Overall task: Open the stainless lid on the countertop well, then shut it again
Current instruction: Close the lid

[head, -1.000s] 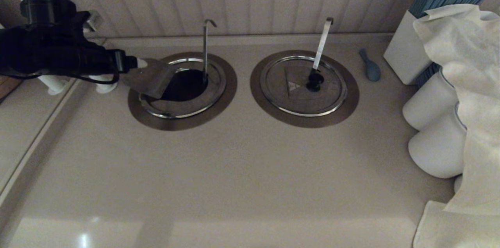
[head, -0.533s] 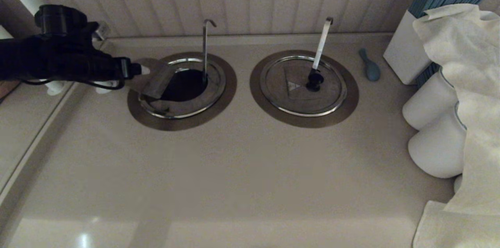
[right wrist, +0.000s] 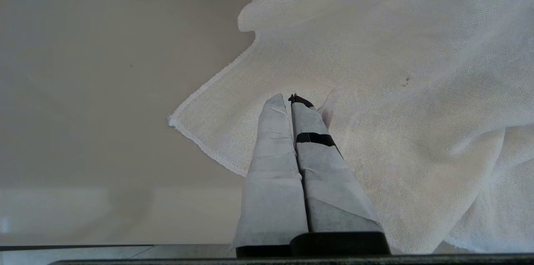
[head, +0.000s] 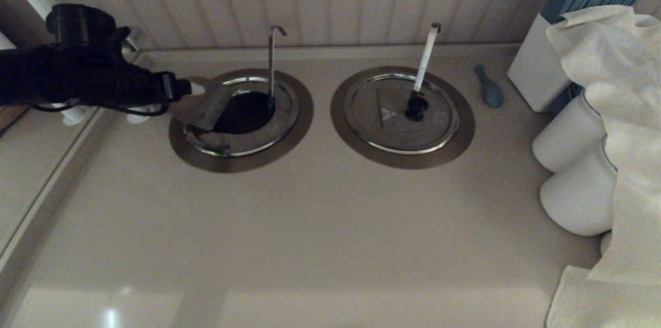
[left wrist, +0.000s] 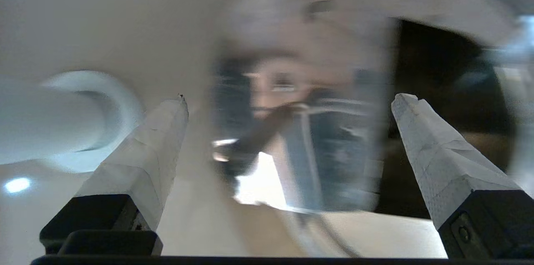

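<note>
The stainless lid (head: 202, 103) stands tilted up over the left rim of the countertop well (head: 247, 111), whose dark hole lies uncovered inside its brownish collar (head: 242, 161). The thin grey hooked handle (head: 271, 64) rises from the well. My left gripper (head: 192, 90) reaches in from the left at the lid's raised edge. In the left wrist view this gripper (left wrist: 292, 98) is open, its fingers spread wide on either side of the blurred lid (left wrist: 304, 140) without touching it. Away from both wells, my right gripper (right wrist: 290, 99) hangs shut and empty over a white cloth (right wrist: 396, 89).
The twin lid (head: 400, 113) with its broad bright handle (head: 426, 57) lies closed to the right. A blue spoon (head: 489, 88), a white box of blue sticks (head: 547, 59), white jars (head: 573, 137) and draped cloth (head: 619, 111) crowd the right side. White pipes (head: 72, 113) stand behind the left arm.
The left arm has shifted a little to the right, and the lid now stands slightly steeper over the well's left rim. Over the last half second almost nothing has moved.
</note>
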Tool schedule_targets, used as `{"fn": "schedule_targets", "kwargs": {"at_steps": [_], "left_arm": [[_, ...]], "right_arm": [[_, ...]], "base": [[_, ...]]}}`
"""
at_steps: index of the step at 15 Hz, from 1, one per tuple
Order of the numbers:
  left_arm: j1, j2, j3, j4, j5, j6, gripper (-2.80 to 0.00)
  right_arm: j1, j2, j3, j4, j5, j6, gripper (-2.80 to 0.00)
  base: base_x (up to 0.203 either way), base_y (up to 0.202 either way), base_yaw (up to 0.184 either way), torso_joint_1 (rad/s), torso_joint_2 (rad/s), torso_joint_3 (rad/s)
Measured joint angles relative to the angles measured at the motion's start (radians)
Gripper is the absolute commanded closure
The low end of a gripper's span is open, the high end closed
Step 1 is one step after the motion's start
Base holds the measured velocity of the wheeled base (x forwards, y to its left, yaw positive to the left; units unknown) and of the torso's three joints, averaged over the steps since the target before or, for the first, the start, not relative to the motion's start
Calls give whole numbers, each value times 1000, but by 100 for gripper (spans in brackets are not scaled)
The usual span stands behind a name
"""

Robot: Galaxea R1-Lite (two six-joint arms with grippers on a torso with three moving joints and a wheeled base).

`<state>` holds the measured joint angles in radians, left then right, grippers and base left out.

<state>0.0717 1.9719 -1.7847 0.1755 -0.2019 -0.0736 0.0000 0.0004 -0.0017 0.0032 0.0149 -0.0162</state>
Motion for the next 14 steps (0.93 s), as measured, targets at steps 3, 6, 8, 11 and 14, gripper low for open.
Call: {"fn": "schedule_targets", "kwargs": {"at_steps": [3,6,8,11,14], "left_arm": [[0,-9,0,10,-54,-27,-280],[0,-13,-1,17,-67,-27,-280],[0,-16,-1,17,-68,-27,-280],[0,-22,-2,17,-79,-41,-280],[0,-37,-5,16,-126,-74,-280]], "right_arm": [[0,0,0,0,0,0,0],[0,0,0,0,0,0,0],[0,0,0,0,0,-1,0],[0,0,0,0,0,0,0],[0,0,0,0,0,0,0]], "base": [[0,0,0,0,0,0],[0,0,0,0,0,0],[0,0,0,0,0,0],[0,0,0,0,0,0],[0,0,0,0,0,0]]}}
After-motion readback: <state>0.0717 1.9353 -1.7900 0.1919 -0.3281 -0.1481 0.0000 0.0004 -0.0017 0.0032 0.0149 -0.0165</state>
